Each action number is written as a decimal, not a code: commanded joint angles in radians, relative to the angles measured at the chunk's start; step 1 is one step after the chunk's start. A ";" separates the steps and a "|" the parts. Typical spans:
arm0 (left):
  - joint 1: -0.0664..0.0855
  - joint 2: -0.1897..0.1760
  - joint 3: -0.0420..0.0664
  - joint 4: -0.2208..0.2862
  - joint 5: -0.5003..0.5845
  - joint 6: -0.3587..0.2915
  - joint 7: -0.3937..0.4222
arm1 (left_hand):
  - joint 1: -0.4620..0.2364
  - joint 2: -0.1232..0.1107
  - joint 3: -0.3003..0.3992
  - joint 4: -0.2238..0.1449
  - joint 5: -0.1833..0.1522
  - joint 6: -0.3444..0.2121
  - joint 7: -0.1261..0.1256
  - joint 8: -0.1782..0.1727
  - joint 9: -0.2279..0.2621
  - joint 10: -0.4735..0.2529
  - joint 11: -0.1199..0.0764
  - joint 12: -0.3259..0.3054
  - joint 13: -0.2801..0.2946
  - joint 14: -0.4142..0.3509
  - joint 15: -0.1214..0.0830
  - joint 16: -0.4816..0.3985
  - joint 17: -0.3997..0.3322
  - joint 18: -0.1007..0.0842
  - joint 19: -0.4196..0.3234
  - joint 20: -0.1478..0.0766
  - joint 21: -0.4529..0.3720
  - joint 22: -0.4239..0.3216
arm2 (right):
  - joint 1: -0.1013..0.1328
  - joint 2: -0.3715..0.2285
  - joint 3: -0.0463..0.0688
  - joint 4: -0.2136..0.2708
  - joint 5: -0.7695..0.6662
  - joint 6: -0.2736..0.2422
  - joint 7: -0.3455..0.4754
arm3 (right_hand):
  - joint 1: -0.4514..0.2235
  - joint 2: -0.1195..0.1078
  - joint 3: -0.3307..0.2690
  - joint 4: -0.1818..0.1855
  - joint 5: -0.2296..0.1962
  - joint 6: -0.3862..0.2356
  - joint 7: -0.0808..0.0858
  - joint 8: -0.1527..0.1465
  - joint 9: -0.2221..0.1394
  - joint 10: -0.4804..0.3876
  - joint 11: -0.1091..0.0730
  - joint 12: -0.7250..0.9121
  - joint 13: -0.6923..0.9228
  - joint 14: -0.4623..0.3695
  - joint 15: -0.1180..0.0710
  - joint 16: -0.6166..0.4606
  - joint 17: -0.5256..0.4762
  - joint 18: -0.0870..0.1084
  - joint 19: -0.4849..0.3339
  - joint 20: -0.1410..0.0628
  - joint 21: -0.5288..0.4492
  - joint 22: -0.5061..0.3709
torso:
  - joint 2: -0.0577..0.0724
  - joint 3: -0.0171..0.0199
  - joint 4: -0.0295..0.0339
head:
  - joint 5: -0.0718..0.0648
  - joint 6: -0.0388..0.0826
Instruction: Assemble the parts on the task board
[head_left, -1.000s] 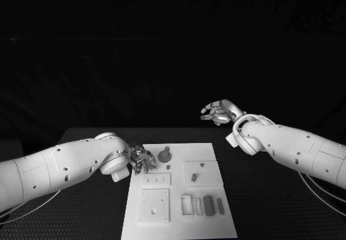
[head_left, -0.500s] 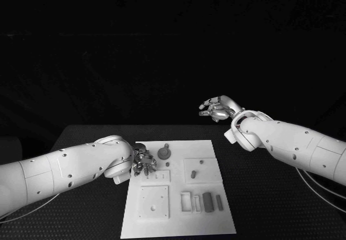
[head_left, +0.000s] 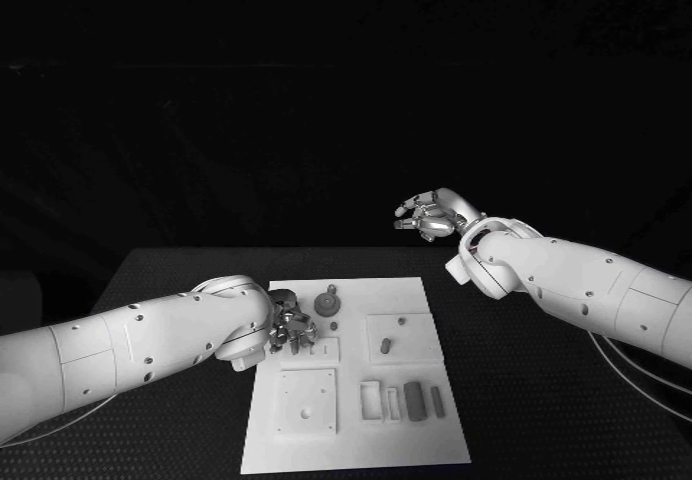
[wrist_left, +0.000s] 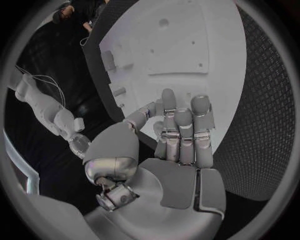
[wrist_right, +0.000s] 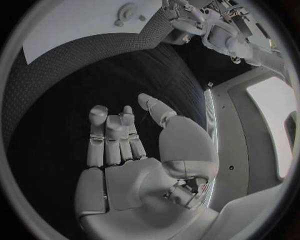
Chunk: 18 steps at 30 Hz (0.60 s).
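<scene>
The white task board (head_left: 361, 440) lay in the middle of the black desk (head_left: 519, 400), with small dark parts set about it: a round knobbed piece (head_left: 330, 304) near its far edge, a short peg (head_left: 387, 347) in a square recess, and a row of upright bars (head_left: 415, 400) nearer the robot. The left hand (head_left: 289, 330) hovered over the board's far left corner, fingers nearly closed and most likely holding a small part. The right hand (head_left: 430, 216) was raised beyond the desk, released and empty.
</scene>
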 joint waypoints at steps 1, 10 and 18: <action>-0.004 0.006 0.001 -0.001 -0.052 -0.013 -0.007 | 0.007 -0.001 -0.001 0.008 -0.005 0.077 -0.061 0.004 0.061 0.001 -0.010 0.007 0.001 0.034 -0.028 0.006 -0.002 0.038 0.015 -0.013 0.007 0.026 | 0.001 0.002 0.001 0.000 0.003 0.018 0.009 | -0.001 0.007 -0.007 0.000 0.004 -0.010 0.013 -0.006 -0.001 -0.007 0.001 0.004 -0.001 -0.008 0.002 -0.001 -0.002 0.040 -0.006 0.003 -0.004 0.011 | 0.000 0.0005 0.0005 | -0.001 -0.005; -0.014 0.016 0.001 -0.010 -0.056 -0.014 -0.013 | 0.005 -0.001 -0.002 0.012 -0.008 0.082 -0.065 0.009 0.070 0.002 -0.014 0.023 0.007 0.043 -0.032 0.019 -0.010 0.038 0.019 -0.016 0.023 0.025 | 0.001 0.003 0.001 0.000 0.002 0.023 0.008 | -0.001 0.008 -0.007 0.000 0.004 -0.010 0.013 -0.007 -0.002 -0.008 0.002 0.005 -0.002 -0.009 0.002 -0.001 -0.002 0.040 -0.007 0.004 -0.005 0.011 | 0.000 0.0009 -0.0001 | -0.001 -0.004; -0.018 0.019 0.001 -0.016 -0.061 -0.003 -0.015 | 0.004 -0.002 -0.002 0.013 -0.009 0.084 -0.066 0.011 0.073 0.003 -0.015 0.027 0.008 0.045 -0.033 0.022 -0.012 0.037 0.020 -0.016 0.027 0.025 | 0.001 0.003 0.001 0.001 0.002 0.026 0.007 | -0.002 0.010 -0.007 0.001 0.004 -0.010 0.013 -0.007 -0.002 -0.008 0.002 0.005 -0.003 -0.009 0.002 -0.001 -0.002 0.040 -0.007 0.004 -0.005 0.011 | 0.001 0.0007 0.0002 | -0.003 -0.003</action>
